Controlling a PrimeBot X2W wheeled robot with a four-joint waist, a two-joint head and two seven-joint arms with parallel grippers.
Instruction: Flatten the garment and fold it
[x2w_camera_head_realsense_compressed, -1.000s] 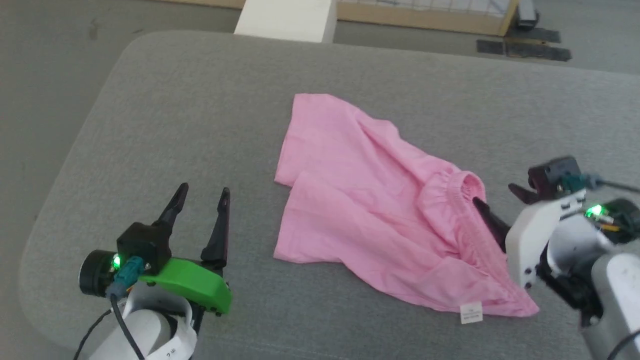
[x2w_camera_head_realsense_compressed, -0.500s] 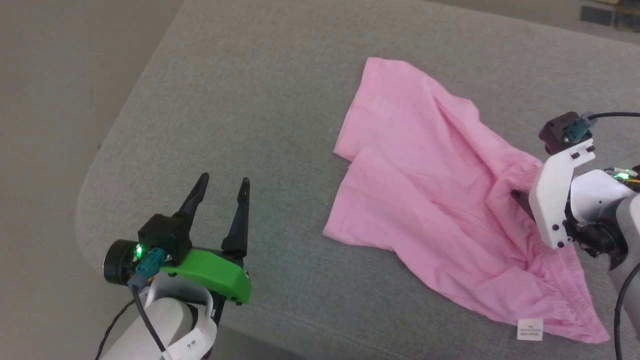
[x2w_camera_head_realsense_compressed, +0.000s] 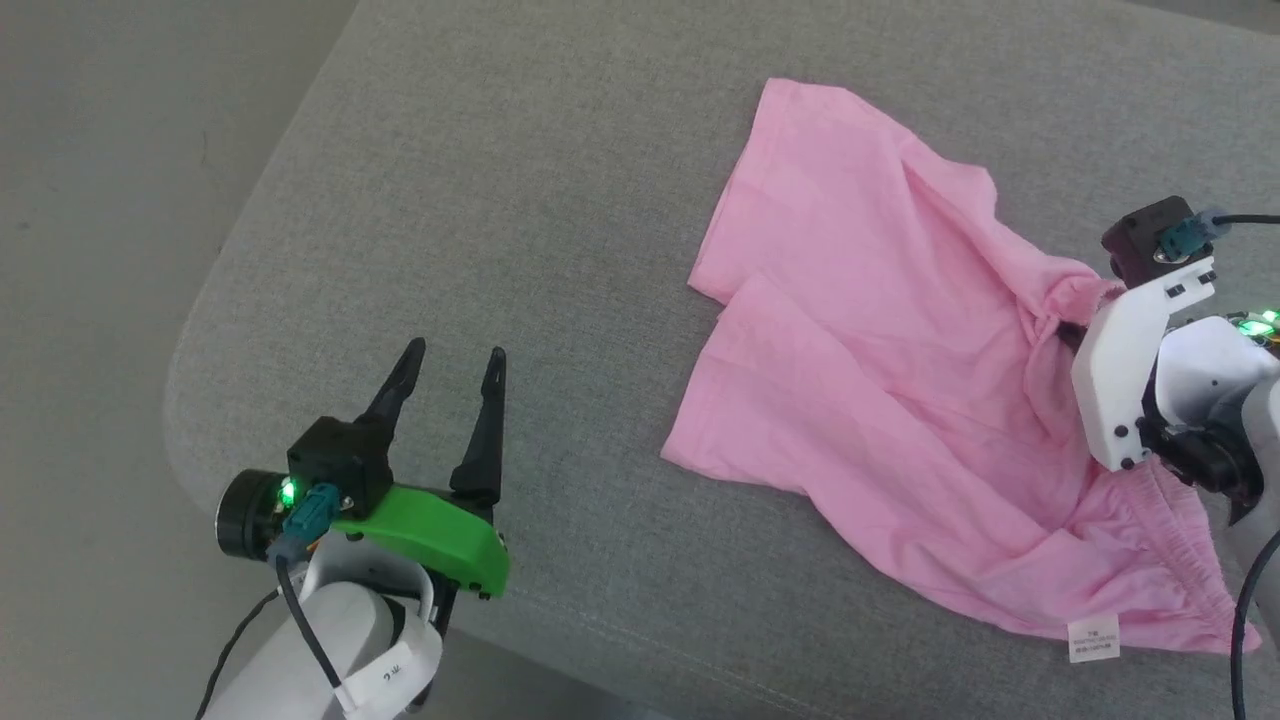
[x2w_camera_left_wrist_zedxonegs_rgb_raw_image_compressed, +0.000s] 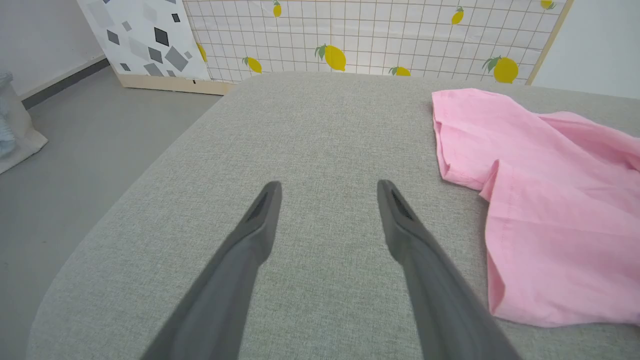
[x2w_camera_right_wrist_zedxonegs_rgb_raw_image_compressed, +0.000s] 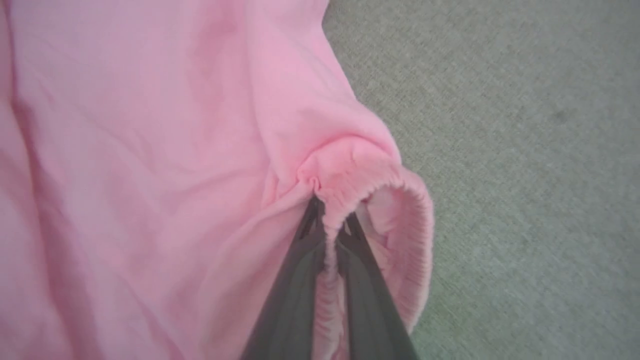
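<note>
The garment (x2w_camera_head_realsense_compressed: 880, 360) is a pair of light pink shorts lying crumpled on the grey cushion, legs toward the far left, gathered waistband at the right, a small white tag (x2w_camera_head_realsense_compressed: 1093, 638) at the near edge. My right gripper (x2w_camera_head_realsense_compressed: 1065, 330) is shut on the waistband, which bunches between its fingers (x2w_camera_right_wrist_zedxonegs_rgb_raw_image_compressed: 300, 270) in the right wrist view, where the garment (x2w_camera_right_wrist_zedxonegs_rgb_raw_image_compressed: 150, 150) spreads to the left. My left gripper (x2w_camera_head_realsense_compressed: 450, 365) stands open over bare cushion, well left of the shorts. In the left wrist view its fingers (x2w_camera_left_wrist_zedxonegs_rgb_raw_image_compressed: 260, 220) are spread, and the garment (x2w_camera_left_wrist_zedxonegs_rgb_raw_image_compressed: 540, 200) lies to their right.
The grey cushion (x2w_camera_head_realsense_compressed: 500, 200) has a rounded near-left corner, with floor (x2w_camera_head_realsense_compressed: 100, 250) beyond it. A lemon-print grid panel (x2w_camera_left_wrist_zedxonegs_rgb_raw_image_compressed: 375, 35) stands behind the cushion's far edge in the left wrist view.
The right gripper has closed on the waistband. The head camera has shifted, so the whole scene sits further right. The left gripper has stayed open.
</note>
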